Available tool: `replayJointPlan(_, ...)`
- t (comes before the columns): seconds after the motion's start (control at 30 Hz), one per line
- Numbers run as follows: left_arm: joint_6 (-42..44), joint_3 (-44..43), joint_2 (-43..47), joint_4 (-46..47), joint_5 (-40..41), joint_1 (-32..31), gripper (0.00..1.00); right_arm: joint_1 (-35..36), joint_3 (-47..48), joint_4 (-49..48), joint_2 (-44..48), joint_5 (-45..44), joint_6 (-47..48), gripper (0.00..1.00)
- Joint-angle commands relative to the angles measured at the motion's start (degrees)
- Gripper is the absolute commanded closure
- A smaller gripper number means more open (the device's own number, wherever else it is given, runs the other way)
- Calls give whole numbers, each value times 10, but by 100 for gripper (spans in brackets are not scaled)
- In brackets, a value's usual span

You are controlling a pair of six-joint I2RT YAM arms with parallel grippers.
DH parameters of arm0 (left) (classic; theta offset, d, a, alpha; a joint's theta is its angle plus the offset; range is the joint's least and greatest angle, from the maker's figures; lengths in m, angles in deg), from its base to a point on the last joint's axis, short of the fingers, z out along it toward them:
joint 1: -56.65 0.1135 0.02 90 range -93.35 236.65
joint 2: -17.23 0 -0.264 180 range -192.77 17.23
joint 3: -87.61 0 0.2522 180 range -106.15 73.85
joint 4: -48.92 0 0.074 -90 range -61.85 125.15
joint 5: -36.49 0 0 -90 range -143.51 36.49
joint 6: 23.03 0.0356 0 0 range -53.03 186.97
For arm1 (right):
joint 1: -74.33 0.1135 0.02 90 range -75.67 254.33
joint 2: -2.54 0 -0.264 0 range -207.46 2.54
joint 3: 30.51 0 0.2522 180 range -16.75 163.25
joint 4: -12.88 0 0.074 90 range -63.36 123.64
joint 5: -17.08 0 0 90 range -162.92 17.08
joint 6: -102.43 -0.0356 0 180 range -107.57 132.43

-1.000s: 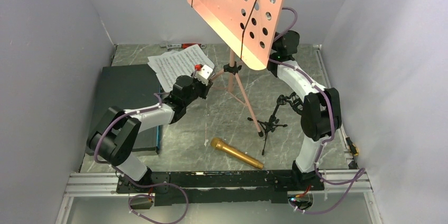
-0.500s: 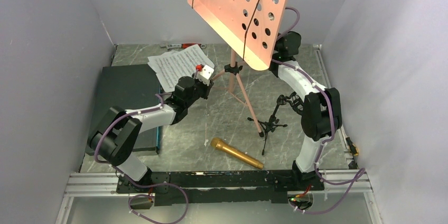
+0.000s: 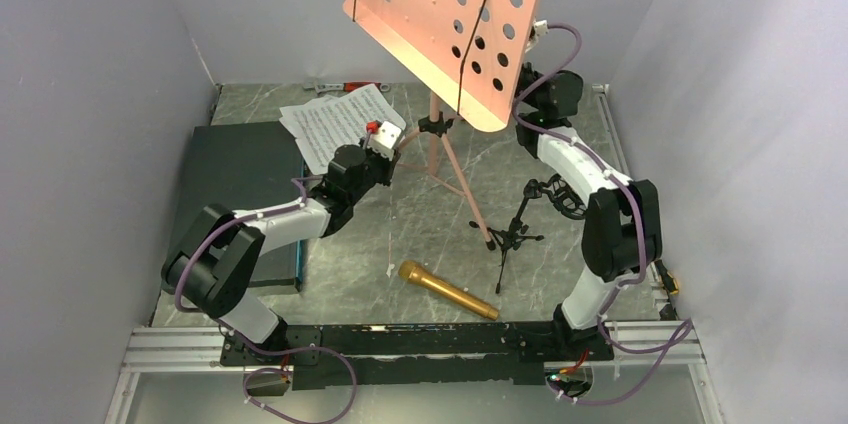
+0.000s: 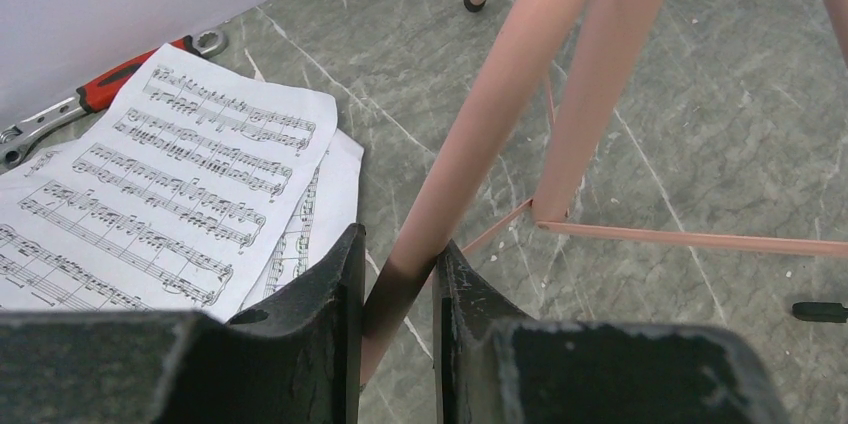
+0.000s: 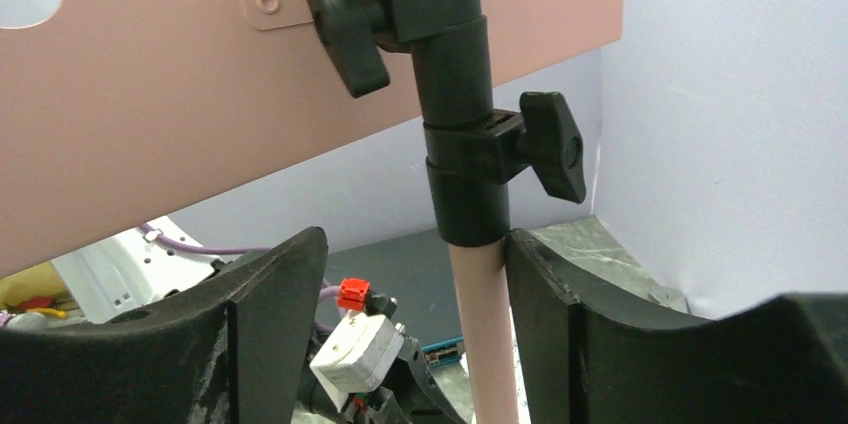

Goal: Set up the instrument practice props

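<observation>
The pink perforated music stand stands upright on its tripod at the back middle. My left gripper is shut on one pink tripod leg, low down. My right gripper is open around the stand's pink pole, just under the black clamp. The pole touches the right finger, with a wide gap on the other side. In the top view the desk hides these jaws. White sheet-music pages lie flat at the back left. The gold microphone lies near the front. The small black tripod mic stand stands beside the right arm.
A dark flat case lies at the left, under the left arm. A red-handled wrench lies by the back wall, behind the pages. Grey walls close in the left, back and right sides.
The stand's desk and pole have shifted a little to the left. The right arm's wrist and elbow have swung out to the right. The left gripper keeps its hold on the leg.
</observation>
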Motion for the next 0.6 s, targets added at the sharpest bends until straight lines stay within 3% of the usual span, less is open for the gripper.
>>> replayJointPlan(0.0,-78,10,18,-23,75,17,97,-10,-34,0,62,-1,41,29)
replayJointPlan(0.13,-74,10,24,-29,74,14,97,-30,-84,25,93,-31,61,16)
replayJointPlan(0.27,-69,6,24,-38,70,11,97,-47,-123,70,132,-56,91,10)
replayJointPlan(0.43,-71,10,29,-39,66,9,97,-52,-168,195,206,-101,180,6)
replayJointPlan(0.57,-72,7,33,-47,59,7,97,-52,-198,313,286,-185,258,3)
